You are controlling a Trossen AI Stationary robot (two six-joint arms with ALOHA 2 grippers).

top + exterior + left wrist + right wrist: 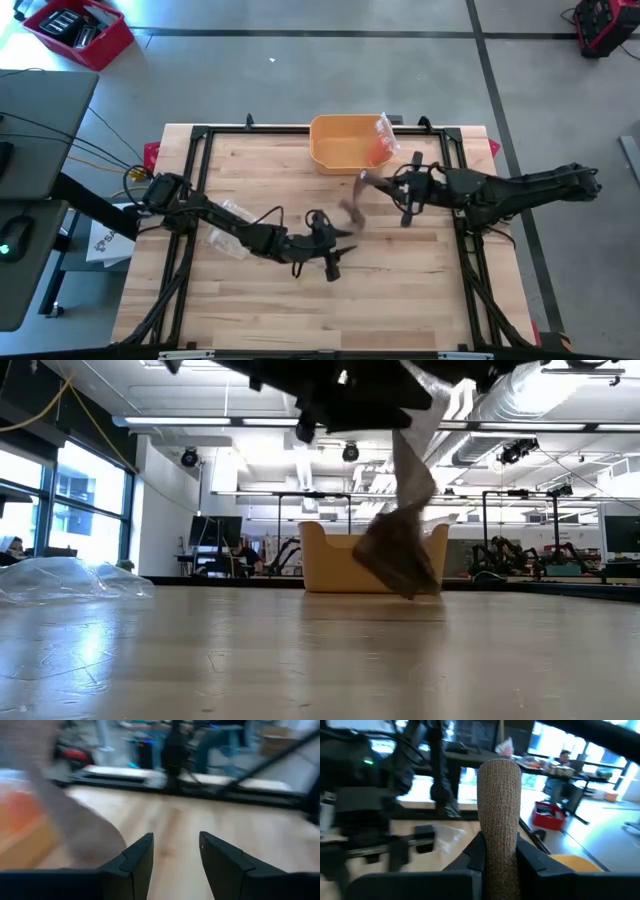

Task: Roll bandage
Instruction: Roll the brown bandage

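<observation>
Scanning from the left edge of the wooden table (400,300): a crumpled clear plastic wrapper (228,228) is seen lying on the boards, partly under the left arm (it also shows at the left of the low view (60,578)); the left arm is stretched across it toward the table's middle.

The left gripper (333,250) is found near the centre of the table, slightly toward the front edge; its fingers (137,857) are parted with a bare gap between them, nothing grasped; in the left wrist view the tan bandage is seen just off to one side of the fingers, apart from them as far as can be told.

Further right, the bandage (357,200) is noted as a tan woven strip; its upper end is pinched in the right gripper (408,192) and the rest hangs down in a loose folded bunch (400,550), with its lowest point at or just above the tabletop (contact cannot be judged).

Behind it, at the far edge, a yellow bin (345,142) is set, with an orange-and-clear packet (380,140) leaning in its right side.

The right gripper is clenched on the bandage (499,820); the strip stands between its two fingers (475,852).
</observation>
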